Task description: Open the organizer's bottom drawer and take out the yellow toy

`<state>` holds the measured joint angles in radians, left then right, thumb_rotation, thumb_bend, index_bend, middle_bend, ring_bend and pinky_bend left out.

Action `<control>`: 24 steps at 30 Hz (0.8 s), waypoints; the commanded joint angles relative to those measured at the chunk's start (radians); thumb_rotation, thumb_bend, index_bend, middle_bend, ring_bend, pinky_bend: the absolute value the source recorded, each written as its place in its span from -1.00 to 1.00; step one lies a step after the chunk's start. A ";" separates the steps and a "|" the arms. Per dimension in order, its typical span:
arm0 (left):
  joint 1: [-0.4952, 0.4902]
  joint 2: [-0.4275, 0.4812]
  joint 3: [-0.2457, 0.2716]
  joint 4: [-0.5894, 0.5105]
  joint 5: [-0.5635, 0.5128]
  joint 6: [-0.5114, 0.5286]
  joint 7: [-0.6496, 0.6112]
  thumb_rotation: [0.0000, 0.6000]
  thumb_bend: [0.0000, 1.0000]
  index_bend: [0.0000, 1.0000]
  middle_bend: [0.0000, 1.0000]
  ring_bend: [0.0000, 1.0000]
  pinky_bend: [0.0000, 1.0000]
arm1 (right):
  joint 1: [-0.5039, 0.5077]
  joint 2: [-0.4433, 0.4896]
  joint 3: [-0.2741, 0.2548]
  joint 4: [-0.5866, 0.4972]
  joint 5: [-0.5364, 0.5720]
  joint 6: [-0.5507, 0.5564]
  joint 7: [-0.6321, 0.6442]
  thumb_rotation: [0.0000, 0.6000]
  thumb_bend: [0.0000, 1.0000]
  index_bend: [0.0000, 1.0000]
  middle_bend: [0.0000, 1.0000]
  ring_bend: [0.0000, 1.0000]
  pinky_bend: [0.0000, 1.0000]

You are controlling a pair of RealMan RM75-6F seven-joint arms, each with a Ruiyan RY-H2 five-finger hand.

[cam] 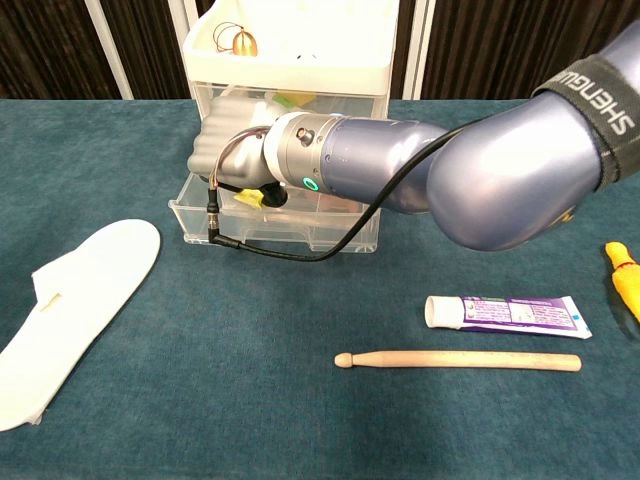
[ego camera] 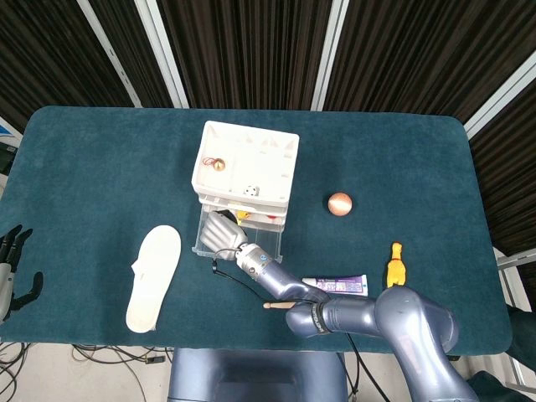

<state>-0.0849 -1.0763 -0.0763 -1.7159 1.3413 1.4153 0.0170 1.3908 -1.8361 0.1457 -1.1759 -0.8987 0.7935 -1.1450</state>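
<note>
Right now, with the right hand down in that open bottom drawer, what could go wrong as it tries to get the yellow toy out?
The right hand fills much of the open bottom drawer, so lifting carelessly might drag the drawer or shift the organizer. The yellow toy shows only as a sliver under the wrist; whether it is gripped cannot be told, so it may slip. The black cable loops over the drawer's front edge and might snag.

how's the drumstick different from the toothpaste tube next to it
The drumstick is bare pale wood, thin and round with a small knob at one end; the toothpaste tube is white with purple print, wider and flat with a cap end. The drumstick is longer than the tube and lies nearer the table's front edge. Both lie flat, roughly parallel, apart from each other, with nothing holding them.
</note>
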 commanded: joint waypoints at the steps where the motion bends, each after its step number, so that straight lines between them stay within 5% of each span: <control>1: 0.000 0.000 0.000 0.000 0.001 0.000 0.000 1.00 -0.07 -0.88 -1.00 -1.00 -1.00 | 0.000 0.001 -0.001 -0.002 -0.003 0.004 0.002 1.00 -0.12 -0.01 1.00 1.00 1.00; 24: -0.001 0.000 0.001 -0.002 0.001 -0.001 -0.002 1.00 -0.07 -0.88 -1.00 -1.00 -1.00 | -0.012 0.073 -0.001 -0.115 -0.006 0.048 0.017 1.00 -0.05 0.05 1.00 1.00 1.00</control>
<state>-0.0857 -1.0761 -0.0752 -1.7181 1.3427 1.4138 0.0152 1.3807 -1.7730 0.1450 -1.2787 -0.9069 0.8361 -1.1252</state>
